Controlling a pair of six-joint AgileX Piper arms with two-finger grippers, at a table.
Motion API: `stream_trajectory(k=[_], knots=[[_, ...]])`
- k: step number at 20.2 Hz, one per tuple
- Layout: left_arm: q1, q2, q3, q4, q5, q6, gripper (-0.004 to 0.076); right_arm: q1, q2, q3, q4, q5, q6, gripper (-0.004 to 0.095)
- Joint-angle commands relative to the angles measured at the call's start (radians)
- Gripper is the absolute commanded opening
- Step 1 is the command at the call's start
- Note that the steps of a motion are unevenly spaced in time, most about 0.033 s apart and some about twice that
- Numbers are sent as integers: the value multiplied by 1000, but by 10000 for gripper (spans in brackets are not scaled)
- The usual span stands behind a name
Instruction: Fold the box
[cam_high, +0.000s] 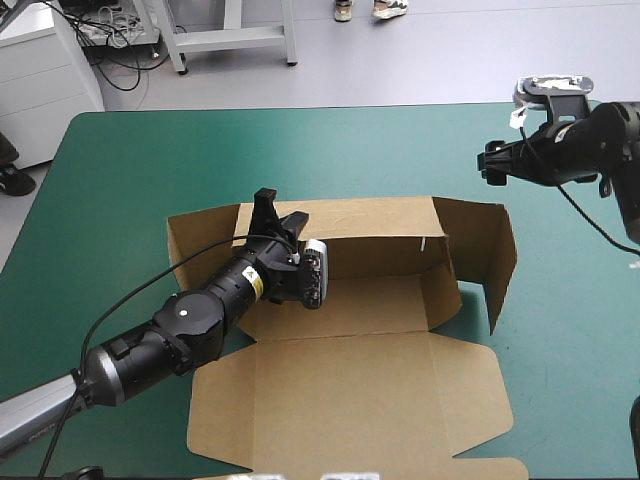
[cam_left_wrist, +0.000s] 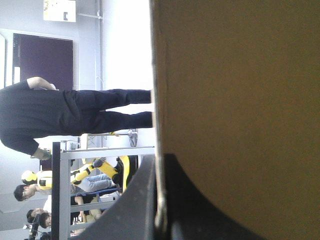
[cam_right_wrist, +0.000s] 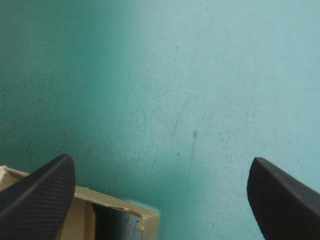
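The brown box (cam_high: 350, 400) lies mid-table, its lid panel flat toward the near edge. Its back wall (cam_high: 370, 225) and right side wall (cam_high: 490, 250) stand raised. My left gripper (cam_high: 278, 212) reaches over the tray floor and is shut on the top edge of the back wall near its left end. In the left wrist view the board (cam_left_wrist: 235, 100) runs between the black fingers (cam_left_wrist: 159, 165). My right gripper (cam_high: 490, 160) hangs open above the cover, beyond the box's right wall. A corner of the box (cam_right_wrist: 115, 210) shows under one finger of the right gripper (cam_right_wrist: 160, 162).
The teal-green cover (cam_high: 120, 180) surrounds the box on the far, left and right sides. Under the right gripper there is mostly cover (cam_right_wrist: 175, 75). A strip of brown board (cam_high: 470, 468) reaches the table's near edge.
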Motion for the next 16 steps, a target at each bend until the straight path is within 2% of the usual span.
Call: stream_trajectory(k=[1,6,13,16], knots=[[-8,-36,-29,117,13,-93,-32,-14,9,-34,21,-33,-30,852],[-8,1,-29,142,57,-111,-32,-15,54,-36,29,-36,-37,839],[-8,12,-26,113,22,-164,-32,-17,104,-38,23,-77,-40,829],[-17,12,-23,113,25,-164,-32,-36,127,-38,62,-63,-42,829]])
